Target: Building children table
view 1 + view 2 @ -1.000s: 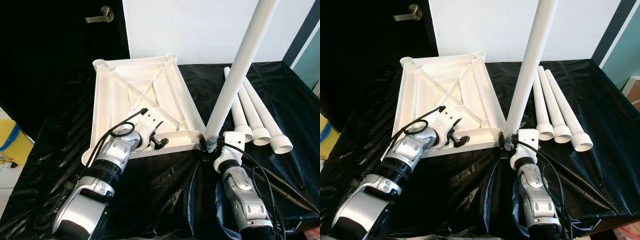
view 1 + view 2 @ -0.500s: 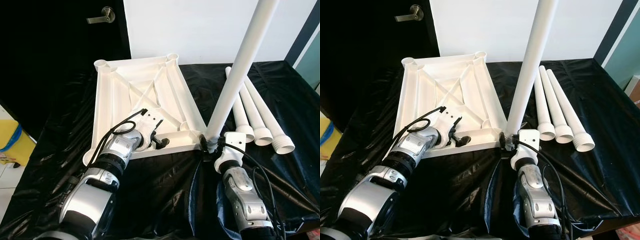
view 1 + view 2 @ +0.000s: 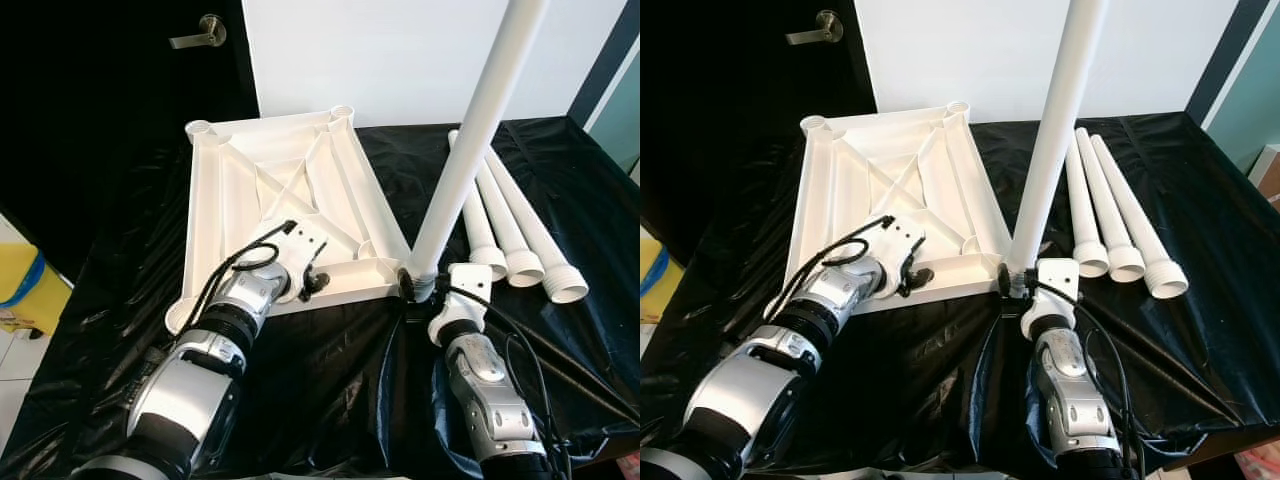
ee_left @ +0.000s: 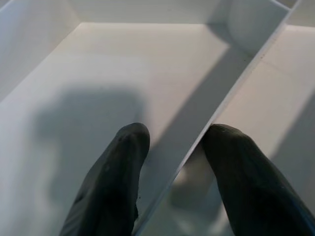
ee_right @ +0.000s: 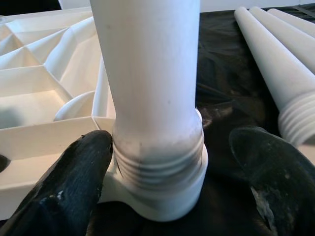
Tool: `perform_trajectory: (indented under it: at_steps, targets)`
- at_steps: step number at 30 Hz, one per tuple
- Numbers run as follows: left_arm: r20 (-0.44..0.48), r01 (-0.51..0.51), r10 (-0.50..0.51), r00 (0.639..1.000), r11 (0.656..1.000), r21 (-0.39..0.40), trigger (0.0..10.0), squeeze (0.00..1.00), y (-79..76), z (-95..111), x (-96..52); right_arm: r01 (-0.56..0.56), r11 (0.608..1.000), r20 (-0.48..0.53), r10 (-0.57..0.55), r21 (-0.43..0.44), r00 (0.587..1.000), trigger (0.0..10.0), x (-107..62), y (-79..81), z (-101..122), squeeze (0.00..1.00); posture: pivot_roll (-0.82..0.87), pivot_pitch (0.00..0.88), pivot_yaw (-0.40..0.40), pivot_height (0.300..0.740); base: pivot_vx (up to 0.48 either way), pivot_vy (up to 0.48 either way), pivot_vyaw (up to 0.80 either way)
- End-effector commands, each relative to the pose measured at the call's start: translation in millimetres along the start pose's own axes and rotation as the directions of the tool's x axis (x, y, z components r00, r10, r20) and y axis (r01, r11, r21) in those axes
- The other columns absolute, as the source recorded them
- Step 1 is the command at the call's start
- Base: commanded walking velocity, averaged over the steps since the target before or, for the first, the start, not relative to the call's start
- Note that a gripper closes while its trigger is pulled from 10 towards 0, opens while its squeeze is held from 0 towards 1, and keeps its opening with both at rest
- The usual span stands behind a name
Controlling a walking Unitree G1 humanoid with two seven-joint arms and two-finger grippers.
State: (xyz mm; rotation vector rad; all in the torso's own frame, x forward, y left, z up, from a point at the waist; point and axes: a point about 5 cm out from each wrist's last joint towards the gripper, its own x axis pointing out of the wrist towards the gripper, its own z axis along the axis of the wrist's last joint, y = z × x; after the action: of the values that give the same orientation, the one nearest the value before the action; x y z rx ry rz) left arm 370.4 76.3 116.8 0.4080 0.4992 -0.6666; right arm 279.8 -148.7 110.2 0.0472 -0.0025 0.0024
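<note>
left eye view: spare legs (image 3: 510, 235) beside tabletop (image 3: 290, 200)

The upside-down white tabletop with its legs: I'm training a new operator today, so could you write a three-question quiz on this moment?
1. How many table legs lie loose on the black sheet to the right of the upturned tabletop?
2. True or false: the standing leg sits in the tabletop's near right corner socket.
3. What do the left gripper fingers straddle? A) a thin rib inside the tabletop B) a loose leg C) the door handle

Key:
1. Three.
2. True. The right gripper brackets its threaded base; one finger touches it, the other stands apart.
3. A.
</note>
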Motion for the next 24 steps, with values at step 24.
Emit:
perform_trajectory:
  at_steps: [24]
  targets:
    - [-0.006,0.074,-0.075,0.997,0.994,-0.080,0.0,0.00,-53.1,-26.4,-11.1,0.024,1.000,0.010,-0.024,0.005,1.000,10.0,6.6,-0.5,3.0,0.00,-0.05,0.055,0.036,0.740,0.000,0.000,0.00]
